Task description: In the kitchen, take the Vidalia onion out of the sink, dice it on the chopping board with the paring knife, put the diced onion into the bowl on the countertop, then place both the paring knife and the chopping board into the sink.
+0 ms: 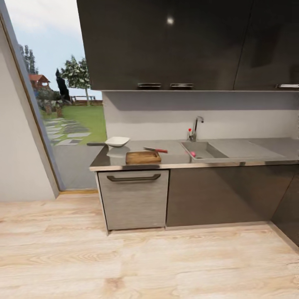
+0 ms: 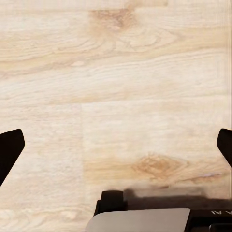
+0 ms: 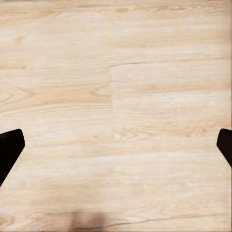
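Note:
The countertop point(image 1: 174, 160) lies ahead across the wooden floor. On it the brown chopping board point(image 1: 143, 157) sits near the front edge, with the red-handled paring knife point(image 1: 155, 150) just behind it. The white bowl point(image 1: 117, 141) stands at the back left corner. The sink point(image 1: 209, 154) is to the right of the board, its faucet point(image 1: 196, 126) behind it. A small pink-red spot point(image 1: 192, 153) shows in the basin; I cannot tell whether it is the Vidalia onion. My left gripper point(image 2: 116, 145) and right gripper point(image 3: 116, 145) both hang open over bare floor, holding nothing.
A tall glass opening point(image 1: 62, 120) to a garden is left of the counter. Dark wall cabinets point(image 1: 166, 41) hang above. A drawer front with a bar handle point(image 1: 133, 178) sits under the board. More dark cabinets point(image 1: 286, 207) angle in at the right. Light wooden floor point(image 1: 145, 261) stretches before the counter.

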`<state>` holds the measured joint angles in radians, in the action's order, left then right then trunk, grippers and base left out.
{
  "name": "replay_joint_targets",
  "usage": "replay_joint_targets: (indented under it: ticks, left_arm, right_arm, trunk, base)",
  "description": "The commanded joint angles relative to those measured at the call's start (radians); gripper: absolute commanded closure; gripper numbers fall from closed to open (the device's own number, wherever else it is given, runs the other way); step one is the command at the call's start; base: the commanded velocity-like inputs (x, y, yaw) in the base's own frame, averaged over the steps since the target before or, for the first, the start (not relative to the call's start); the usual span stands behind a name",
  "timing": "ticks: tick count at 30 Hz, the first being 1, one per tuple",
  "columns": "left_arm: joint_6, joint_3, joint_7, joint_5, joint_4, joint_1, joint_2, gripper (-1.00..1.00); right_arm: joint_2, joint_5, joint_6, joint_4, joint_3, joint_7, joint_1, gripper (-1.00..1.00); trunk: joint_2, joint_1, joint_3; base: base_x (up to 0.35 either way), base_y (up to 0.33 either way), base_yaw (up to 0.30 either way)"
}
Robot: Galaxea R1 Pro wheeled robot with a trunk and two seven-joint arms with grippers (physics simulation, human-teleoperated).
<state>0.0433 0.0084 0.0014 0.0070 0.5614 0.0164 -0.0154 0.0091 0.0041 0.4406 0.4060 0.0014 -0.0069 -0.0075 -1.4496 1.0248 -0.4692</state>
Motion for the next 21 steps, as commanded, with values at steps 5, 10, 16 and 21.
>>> replay_joint_targets:
  ticks: [5,10,16,21]
  left_arm:
    - [0.001,0.001,0.000,0.001,0.002,0.000,0.000,-1.00]
    - [0.004,0.001,0.000,0.001,0.002,0.000,0.000,-1.00]
    - [0.042,0.001,0.000,0.001,-0.008,0.000,0.000,-1.00]
    - [0.050,0.002,0.001,0.001,-0.020,0.000,0.000,-1.00]
  right_arm:
    - [0.000,0.000,0.003,-0.001,0.000,-0.001,-0.001,-1.00]
    - [-0.001,0.000,0.002,-0.009,0.000,-0.001,0.000,-1.00]
    - [-0.001,-0.001,-0.003,-0.041,0.003,-0.001,0.000,-1.00]
    - [0.000,-0.001,-0.004,-0.160,0.004,0.000,-0.001,-1.00]
  trunk:
    - [0.000,0.000,-0.001]
    - [0.000,0.000,-0.001]
    - [0.000,0.000,-0.001]
    - [0.000,0.000,-0.001]
  base:
    - [0.146,-0.314,0.000]
    - [0.147,-0.314,0.000]
    - [0.148,-0.314,0.000]
    - [0.149,-0.314,0.000]
